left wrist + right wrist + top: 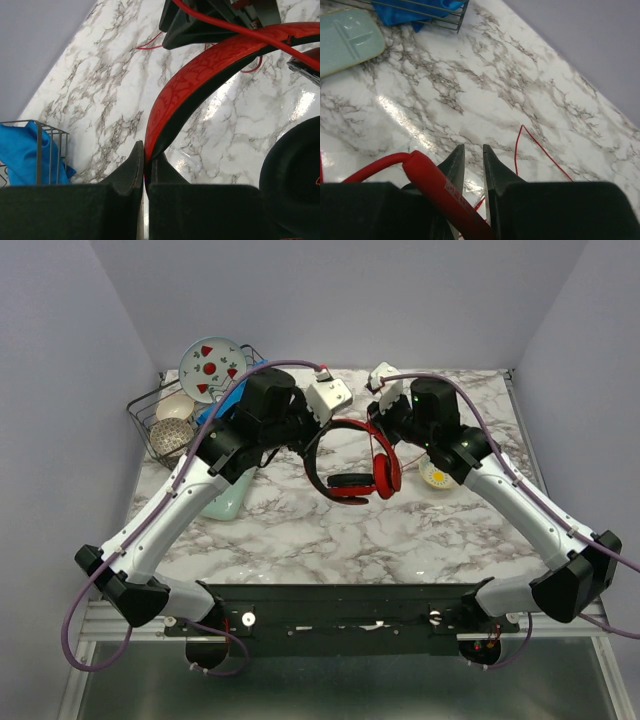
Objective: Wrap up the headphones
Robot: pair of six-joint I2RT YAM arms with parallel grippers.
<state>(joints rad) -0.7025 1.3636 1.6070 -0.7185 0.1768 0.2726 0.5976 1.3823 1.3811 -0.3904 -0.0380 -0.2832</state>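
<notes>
Left pincer clenches the headphones by the headband, likely steadying them for winding. Right pincer, beside that headband, touches the red cable; I cannot tell whether it grips.

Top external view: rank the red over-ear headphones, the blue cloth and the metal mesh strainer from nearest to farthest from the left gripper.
1. The red over-ear headphones: headband clamped in the left gripper.
2. The blue cloth: in the wire rack, farther left.
3. The metal mesh strainer: at the rack's far-left end.
</notes>
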